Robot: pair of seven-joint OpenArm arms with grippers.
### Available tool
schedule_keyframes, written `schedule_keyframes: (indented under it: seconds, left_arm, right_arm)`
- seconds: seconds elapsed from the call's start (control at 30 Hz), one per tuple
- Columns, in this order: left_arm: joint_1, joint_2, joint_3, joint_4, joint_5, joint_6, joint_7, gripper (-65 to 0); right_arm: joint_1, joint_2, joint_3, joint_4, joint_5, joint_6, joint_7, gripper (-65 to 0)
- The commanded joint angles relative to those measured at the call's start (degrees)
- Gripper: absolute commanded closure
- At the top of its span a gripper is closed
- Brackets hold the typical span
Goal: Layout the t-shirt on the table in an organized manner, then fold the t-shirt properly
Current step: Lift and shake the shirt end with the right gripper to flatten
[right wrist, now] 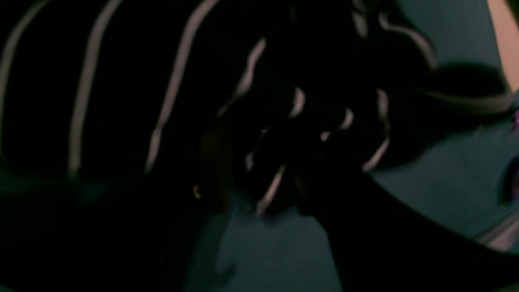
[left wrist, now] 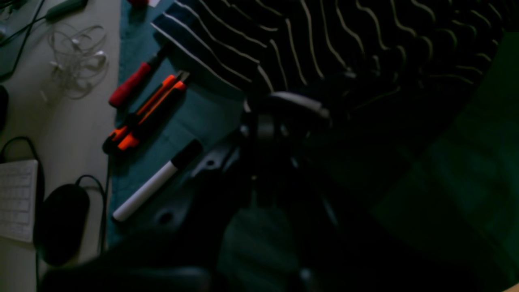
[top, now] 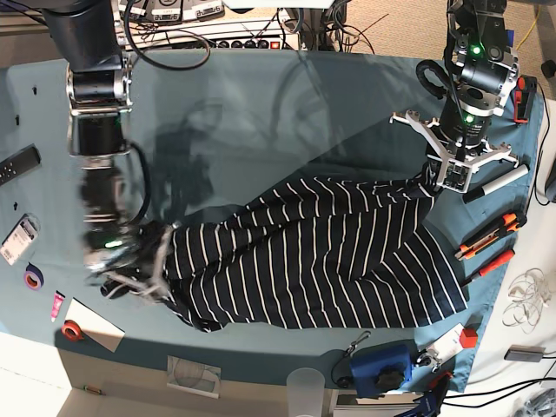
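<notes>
The dark navy t-shirt (top: 321, 261) with thin white stripes lies bunched across the front half of the teal table (top: 261, 104). Its far right corner is drawn up to a point in my left gripper (top: 437, 178), which is shut on the fabric. The left wrist view shows the striped cloth (left wrist: 344, 40) running into that gripper (left wrist: 284, 101). My right gripper (top: 148, 274) sits at the shirt's crumpled left end. In the dim right wrist view its fingers (right wrist: 215, 162) stand apart, with a loose fold of shirt (right wrist: 121, 81) lying between them.
Along the table's right edge lie a white marker (top: 497, 182), an orange utility knife (top: 486, 239) and a red-handled screwdriver (top: 491, 263). A blue device (top: 387, 365) and a clear cup (top: 304, 387) sit at the front edge. Tape rolls (top: 33, 278) lie at the left.
</notes>
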Motion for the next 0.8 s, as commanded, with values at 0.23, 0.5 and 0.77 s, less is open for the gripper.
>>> schedule_keyframes:
  seconds: [0.23,0.5,0.77]
  left_arm:
    - [-0.13,-0.26,-0.26,1.07,0.07,0.20,-1.44,0.0]
    - [-0.11,-0.28,-0.26,1.07,0.07,0.20,-1.44,0.0]
    - [-0.11,-0.28,-0.26,1.07,0.04,0.20,-1.44,0.0]
  right_arm:
    - [6.27,0.48,-10.05,-8.24,-7.50,-18.95,16.59,0.0]
    - [16.04,0.48,-6.10,-8.13,-2.84,-26.82,16.50,0.0]
    - [20.17,0.52,8.33,-8.13,5.70,-24.15,12.70,0.0]
